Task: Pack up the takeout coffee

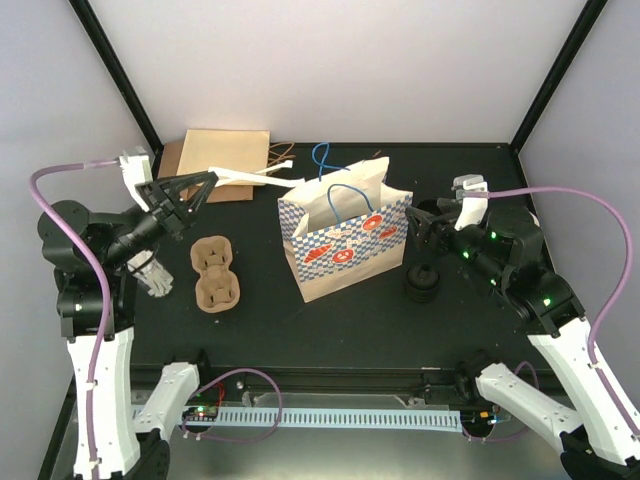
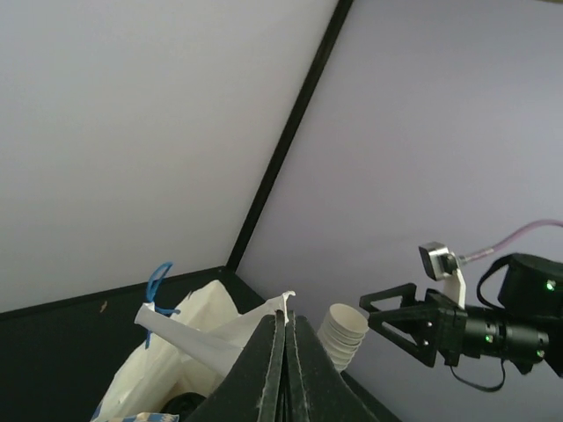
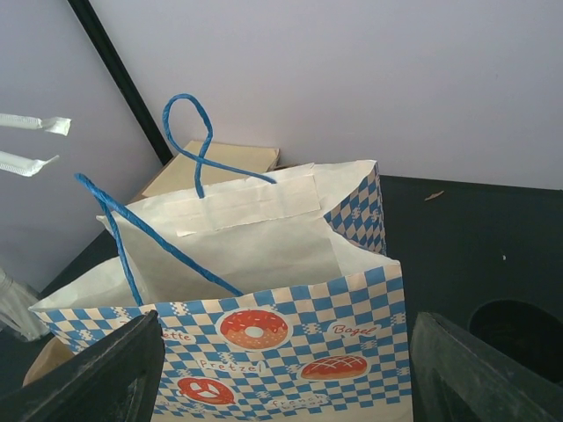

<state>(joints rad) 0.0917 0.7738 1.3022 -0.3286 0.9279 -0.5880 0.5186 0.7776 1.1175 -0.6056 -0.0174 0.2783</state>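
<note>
No single takeout coffee cup shows on its own in these views. My left gripper [image 1: 208,180] [image 2: 286,315] is raised at the left and shut on white paper-wrapped straws [image 1: 250,178] [image 3: 26,125] that reach toward the blue-checked paper bag [image 1: 345,240] [image 3: 264,290]. The bag stands open at mid-table. My right gripper [image 1: 413,225] [image 3: 290,378] is open just right of the bag, facing its printed side, with nothing gripped. A stack of black lids [image 1: 421,283] [image 3: 519,338] sits on the table below that gripper. Nested cream cups [image 2: 341,332] show beyond my left fingers.
A brown cardboard cup carrier [image 1: 213,272] lies left of the bag. A cup stack [image 1: 152,275] stands close to the left arm. Flat brown paper bags [image 1: 222,163] lie at the back left. The black frame posts rise at both back corners.
</note>
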